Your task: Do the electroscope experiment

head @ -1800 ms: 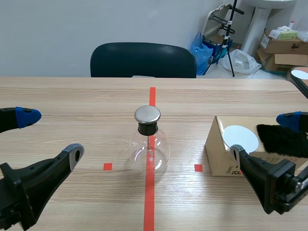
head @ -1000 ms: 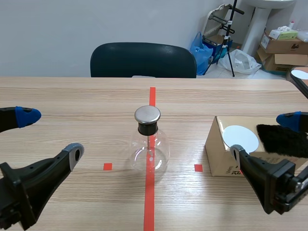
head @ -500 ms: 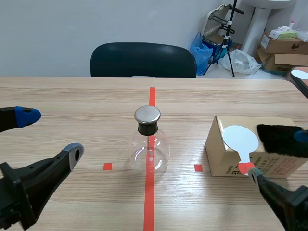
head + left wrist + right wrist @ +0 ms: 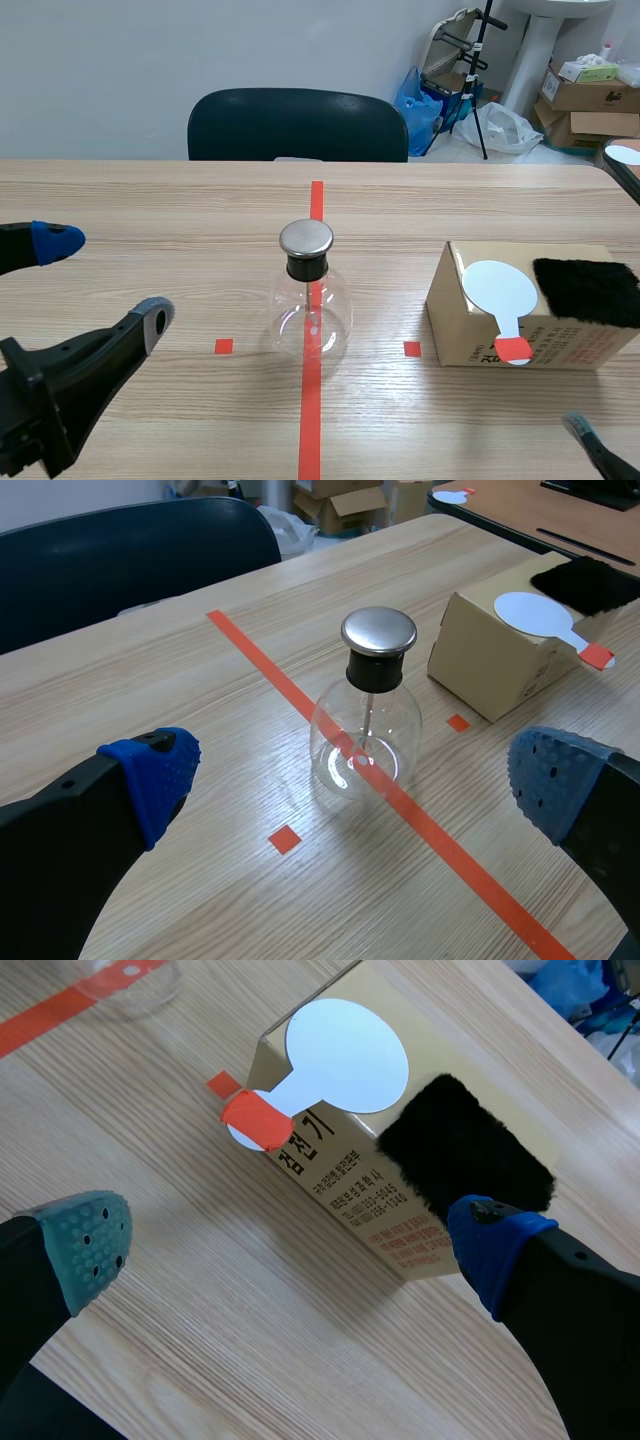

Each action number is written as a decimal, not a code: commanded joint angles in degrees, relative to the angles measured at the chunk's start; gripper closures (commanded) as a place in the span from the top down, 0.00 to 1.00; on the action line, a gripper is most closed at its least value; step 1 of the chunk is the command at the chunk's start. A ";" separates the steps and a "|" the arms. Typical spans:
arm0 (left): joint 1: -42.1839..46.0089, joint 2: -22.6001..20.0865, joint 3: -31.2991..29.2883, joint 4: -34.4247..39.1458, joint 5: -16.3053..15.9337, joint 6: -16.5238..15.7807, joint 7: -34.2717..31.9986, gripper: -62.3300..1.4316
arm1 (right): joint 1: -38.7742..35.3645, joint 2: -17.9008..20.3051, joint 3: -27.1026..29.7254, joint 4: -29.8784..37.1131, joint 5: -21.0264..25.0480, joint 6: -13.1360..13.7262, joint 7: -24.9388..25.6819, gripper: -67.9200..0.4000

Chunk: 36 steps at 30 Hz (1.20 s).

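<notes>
Barely begun: the white round paddle [image 4: 346, 1057] and black fur cloth [image 4: 465, 1150] lie untouched beside the round glass flask [image 4: 311, 312]. The left gripper [image 4: 352, 780] and right gripper [image 4: 292, 1245] both gape empty.

The wooden table [image 4: 150, 200] bears a glass flask [image 4: 311, 305] and a cardboard box [image 4: 580, 345].

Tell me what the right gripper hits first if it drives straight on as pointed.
The right gripper, open, would likely meet the cardboard box first, at its printed side between the white paddle and the black fur pad; depth is unclear.
</notes>
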 commanded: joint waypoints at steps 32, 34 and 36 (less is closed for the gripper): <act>0.26 0.44 -0.15 1.14 2.23 -1.01 -1.01 1.00 | 6.45 -6.05 -11.96 -7.78 -54.99 -38.99 11.96 1.00; 0.26 0.44 -0.15 1.14 2.23 -1.01 -1.01 1.00 | 7.82 -6.08 -13.86 -9.92 -56.00 -42.27 9.75 1.00; 0.26 0.46 -0.15 1.14 2.21 -1.01 -1.01 1.00 | 9.18 -6.05 -15.69 -12.04 -56.87 -45.70 7.10 1.00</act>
